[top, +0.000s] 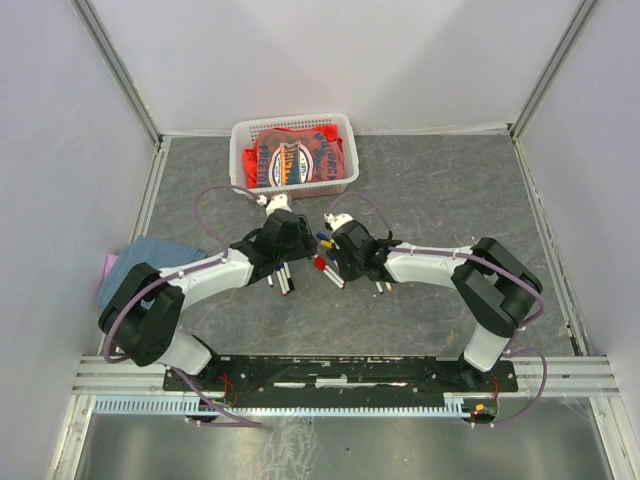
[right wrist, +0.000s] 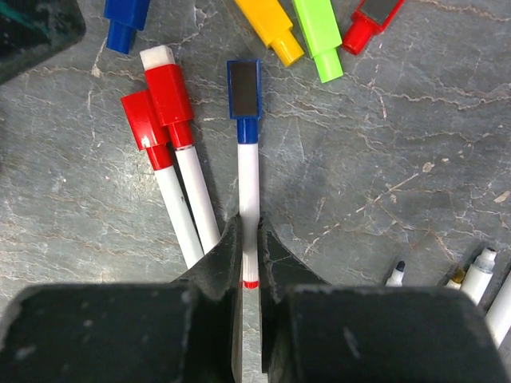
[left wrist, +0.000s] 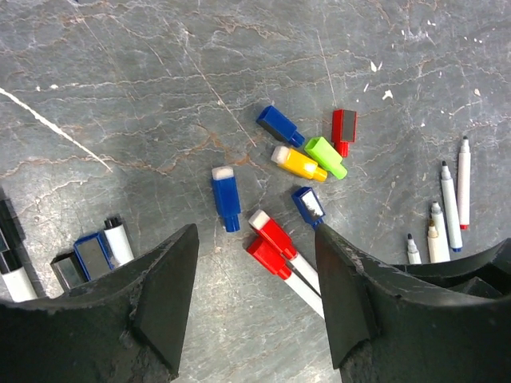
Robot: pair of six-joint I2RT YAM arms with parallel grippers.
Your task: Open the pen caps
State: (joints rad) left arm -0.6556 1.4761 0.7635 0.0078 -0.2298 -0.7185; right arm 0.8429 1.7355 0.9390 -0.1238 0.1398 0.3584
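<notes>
Right tool (right wrist: 249, 231) grips the blue-capped pen (right wrist: 249, 171) by its thin, likely slick barrel; pinch its stiff blue cap (right wrist: 244, 89) with your open left tool (left wrist: 255, 247).

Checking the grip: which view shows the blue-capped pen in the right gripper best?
The right wrist view: the blue-capped pen runs lengthwise up the frame, its white barrel pinched in the right gripper. The left wrist view shows only its cap, with the barrel out of sight. In the top view it is just a blue speck.
</notes>
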